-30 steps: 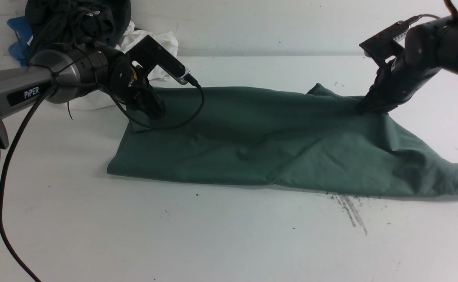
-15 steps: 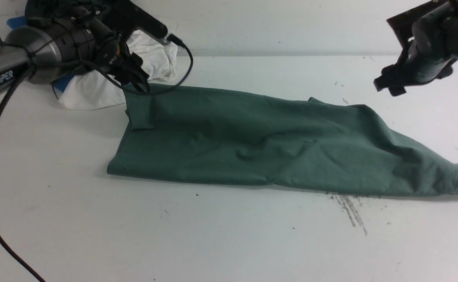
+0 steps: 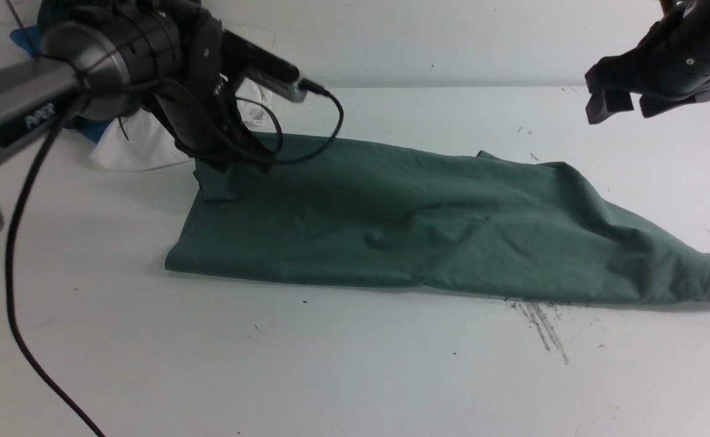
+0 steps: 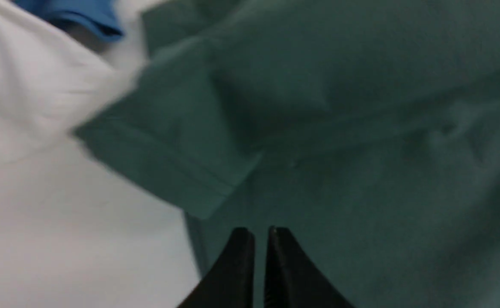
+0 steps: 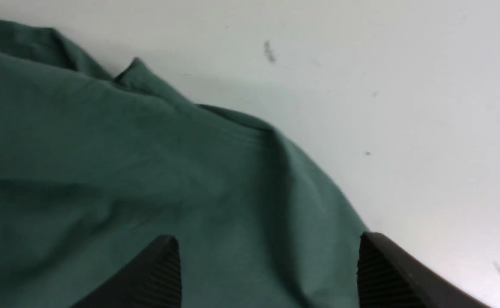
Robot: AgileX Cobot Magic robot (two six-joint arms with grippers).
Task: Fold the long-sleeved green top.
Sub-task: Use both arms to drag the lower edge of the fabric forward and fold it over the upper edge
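Front view: the white tabletop carries the green long-sleeved top. The top lies folded into a long band across the middle, from a squared edge on the left to a bunched, cuffed end near the right edge. The left gripper is in the air above the top's far left corner. The left wrist view shows its jaws clenched together with nothing between them, over the fabric beside a turned-over cuff. The right gripper hangs in the air above the top's right part, well clear of it, jaws released wide. A white garment and a blue garment lie behind the left arm. Dark scuff marks streak the tabletop just in front of the top.
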